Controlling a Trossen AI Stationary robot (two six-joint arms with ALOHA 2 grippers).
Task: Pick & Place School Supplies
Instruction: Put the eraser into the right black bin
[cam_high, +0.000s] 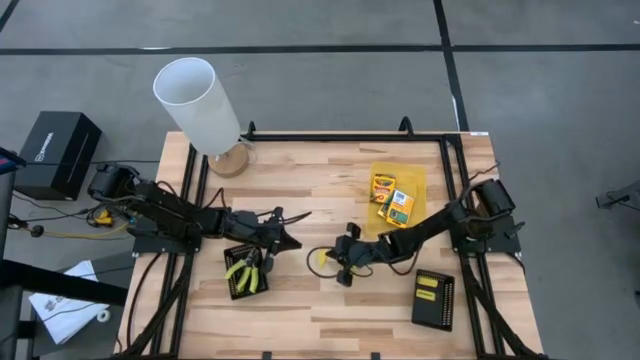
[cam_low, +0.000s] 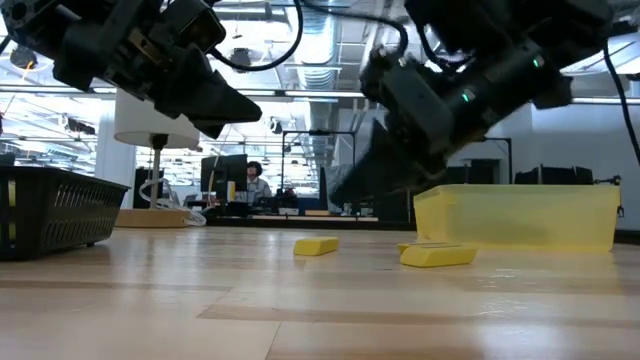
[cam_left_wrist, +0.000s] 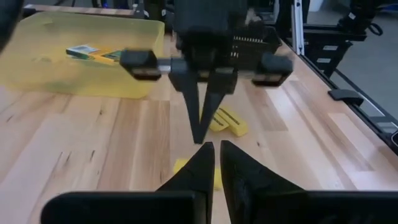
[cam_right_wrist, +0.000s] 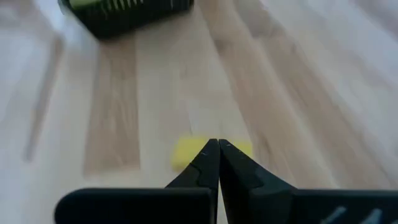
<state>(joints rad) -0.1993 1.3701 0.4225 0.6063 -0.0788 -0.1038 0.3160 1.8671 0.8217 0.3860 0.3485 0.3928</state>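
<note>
Hovering, both empty and shut: left claw (cam_high: 297, 238), right claw (cam_high: 335, 262) over yellow sticks (cam_high: 320, 258) I want; risk: claws facing, collision.

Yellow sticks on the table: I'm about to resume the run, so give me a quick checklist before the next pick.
1. Loose yellow stick lying free on the wood: ok.
2. Second yellow stick clear of the yellow tray: ok.
3. Right gripper over a stick, jaws open for a pick: not ok, shut.
4. Left gripper empty: ok, shut on nothing.
5. Grippers apart: cannot tell, tips face closely.
6. Black mesh tray reachable: ok.
</note>
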